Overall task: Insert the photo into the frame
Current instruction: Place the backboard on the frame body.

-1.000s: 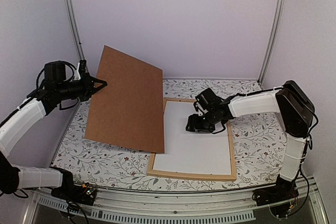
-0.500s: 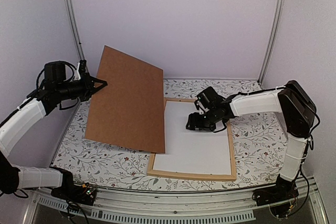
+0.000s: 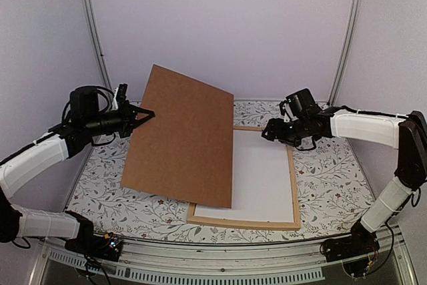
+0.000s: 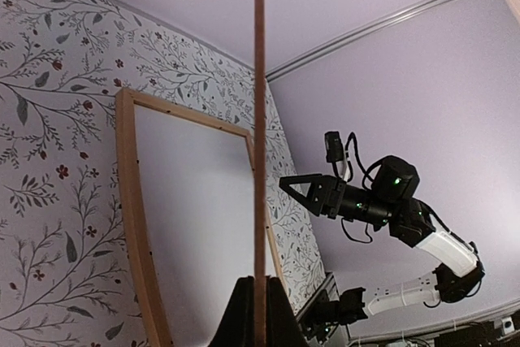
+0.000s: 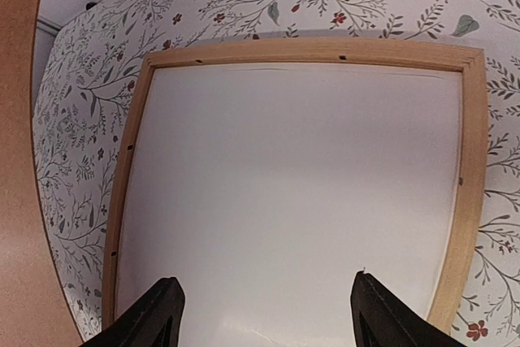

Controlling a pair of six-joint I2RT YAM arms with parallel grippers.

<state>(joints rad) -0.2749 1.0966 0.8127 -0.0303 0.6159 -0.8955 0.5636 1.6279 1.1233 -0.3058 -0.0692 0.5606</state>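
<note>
Nearest us, the frame (image 3: 243, 221) lies flat on the counter (image 3: 333, 178), with the photo (image 3: 263, 178) inside it, white back up. At its 9 o'clock our left hand (image 3: 147, 113) pinches a tilted brown board (image 3: 183, 138) by its edge. Over the frame's 1 o'clock corner our right hand (image 5: 266, 305) hovers, spread.

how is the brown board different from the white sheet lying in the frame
The brown board is held up at a tilt, its edge pinched by the left gripper. The photo lies flat inside the frame and nothing grips it. The brown board shows a brown face, while the photo shows only plain white. The brown board also hides the photo's left edge from above. Both are large, thin rectangles.
</note>
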